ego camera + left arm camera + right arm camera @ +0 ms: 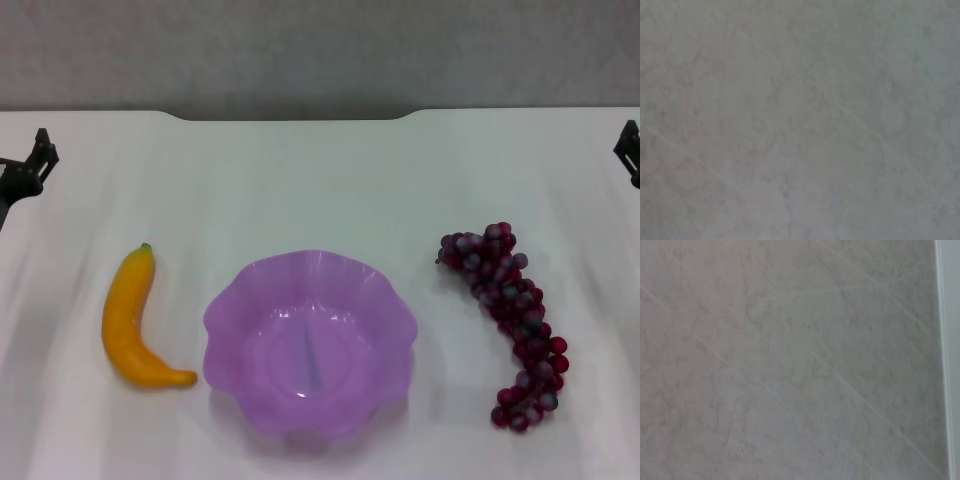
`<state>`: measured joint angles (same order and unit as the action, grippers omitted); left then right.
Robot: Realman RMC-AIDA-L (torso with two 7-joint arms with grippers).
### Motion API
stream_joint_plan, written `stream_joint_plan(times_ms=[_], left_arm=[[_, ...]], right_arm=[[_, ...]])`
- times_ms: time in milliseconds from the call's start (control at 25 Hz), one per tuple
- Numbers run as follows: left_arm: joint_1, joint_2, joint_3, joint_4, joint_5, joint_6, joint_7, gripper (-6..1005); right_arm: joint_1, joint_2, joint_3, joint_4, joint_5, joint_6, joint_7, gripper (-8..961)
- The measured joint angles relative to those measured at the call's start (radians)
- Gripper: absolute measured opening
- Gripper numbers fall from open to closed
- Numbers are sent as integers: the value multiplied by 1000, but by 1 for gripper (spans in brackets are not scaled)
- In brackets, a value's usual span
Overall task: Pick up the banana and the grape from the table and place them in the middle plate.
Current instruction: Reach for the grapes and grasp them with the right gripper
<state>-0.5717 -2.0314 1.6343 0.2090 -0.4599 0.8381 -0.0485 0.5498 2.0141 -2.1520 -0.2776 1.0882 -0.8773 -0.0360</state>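
The middle plate [310,345] sits nearest on the white desk [320,180], holding nothing. Just beside it on the left lies the banana [133,322], its stem tip pointing away; to the right, a little apart, lies the grape [510,320] bunch. Farther back, the left hand [25,170] and right hand [629,150] show at the desk's side edges; whether either is open I cannot tell.

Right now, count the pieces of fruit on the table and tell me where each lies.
2. The banana lies on the table left of the middle plate; the grape bunch lies right of it. The plate holds nothing; no fruit looks hidden.
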Motion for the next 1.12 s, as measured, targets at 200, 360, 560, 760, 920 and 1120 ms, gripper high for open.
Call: stream_joint_plan(times_ms=[200, 360, 560, 760, 920, 1120], left_arm=[[2, 1, 1, 2, 8, 15, 55, 879], [10, 0, -4, 2, 2, 42, 51, 880], [7, -1, -6, 2, 0, 14, 47, 881], [3, 0, -7, 6, 0, -8, 37, 882], [1, 1, -1, 6, 7, -27, 58, 884], [0, 0, 5, 9, 10, -25, 52, 885]], right_arm=[[3, 0, 0, 12, 1, 0, -8, 892], [-2, 0, -4, 13, -5, -7, -12, 892], [-3, 1, -5, 10, -7, -9, -37, 893], [-4, 1, 8, 4, 16, -12, -27, 893], [-5, 2, 11, 0, 38, -6, -25, 894], [-2, 0, -6, 2, 16, -2, -24, 893]])
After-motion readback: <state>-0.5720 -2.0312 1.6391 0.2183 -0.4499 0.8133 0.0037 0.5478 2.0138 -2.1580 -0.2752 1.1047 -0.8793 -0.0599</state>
